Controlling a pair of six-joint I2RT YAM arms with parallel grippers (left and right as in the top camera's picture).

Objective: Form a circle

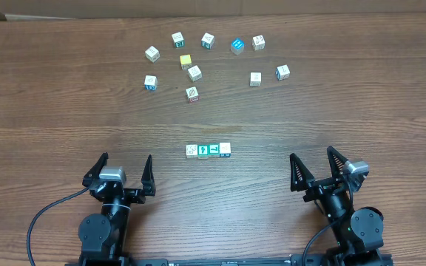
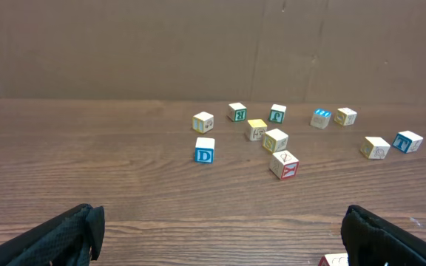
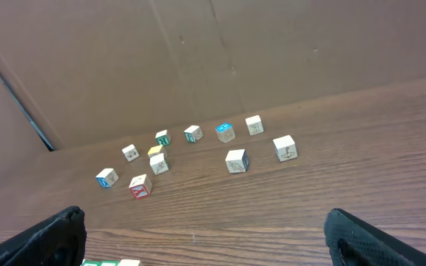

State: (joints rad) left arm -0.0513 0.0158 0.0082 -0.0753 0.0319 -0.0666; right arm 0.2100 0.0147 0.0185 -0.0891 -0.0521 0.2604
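Overhead: showing L gripper (image 1: 126, 157) & R gripper (image 1: 312, 154) idling at near edge, jaws spread wide, gripping nothing. Seeing 4-block row (image 1: 208, 150) centred on table (image 1: 50, 111), scattered blocks (image 1: 194, 72) beyond, prob eleven.

"D" on blue block (image 2: 205, 151)

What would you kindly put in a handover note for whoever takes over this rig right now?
Left gripper: open, empty, parked at the near edge of the table.
Right gripper: open, empty, parked at the near edge too.
Blocks: a row of four sits side by side in a straight line between the arms and the far group. Eleven loose blocks lie scattered toward the far side, none stacked.
Done: nothing that reads as a circle yet; no block is held.
Left: arrange the blocks into a ring, probably starting by bending the straight row and bringing loose blocks in.
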